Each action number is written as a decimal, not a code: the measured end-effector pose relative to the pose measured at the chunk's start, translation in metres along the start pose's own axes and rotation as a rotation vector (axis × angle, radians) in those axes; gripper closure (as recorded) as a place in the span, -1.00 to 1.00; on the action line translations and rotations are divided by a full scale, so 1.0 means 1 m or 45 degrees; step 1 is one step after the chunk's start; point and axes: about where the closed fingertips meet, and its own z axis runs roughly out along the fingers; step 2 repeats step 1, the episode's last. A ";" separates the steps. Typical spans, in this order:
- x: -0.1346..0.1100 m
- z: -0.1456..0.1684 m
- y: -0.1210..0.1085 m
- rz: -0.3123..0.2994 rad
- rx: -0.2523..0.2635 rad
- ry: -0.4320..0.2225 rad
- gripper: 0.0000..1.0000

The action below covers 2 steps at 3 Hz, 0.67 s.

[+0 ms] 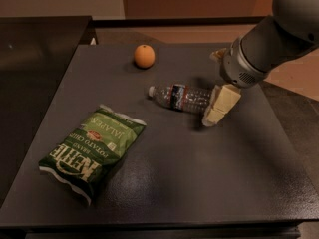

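Note:
A clear plastic water bottle (180, 97) with a dark label lies on its side near the middle of the dark table (199, 183), cap pointing left. My gripper (215, 110) comes in from the upper right on a grey arm (264, 44). Its cream-coloured fingers (225, 97) are open at the bottle's base end, which they hide. An orange (144, 56) sits behind the bottle to the left, apart from it. In front, on the left, a green bag of Kettle potato chips (92, 150) lies flat.
A black counter (35, 54) adjoins the table's left side. The table's front edge runs along the bottom of the view, and its right edge drops to a darker floor (299, 118).

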 end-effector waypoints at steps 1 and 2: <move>0.000 0.000 0.000 0.000 0.000 0.000 -1.00; 0.000 0.000 0.000 0.000 0.000 0.000 -1.00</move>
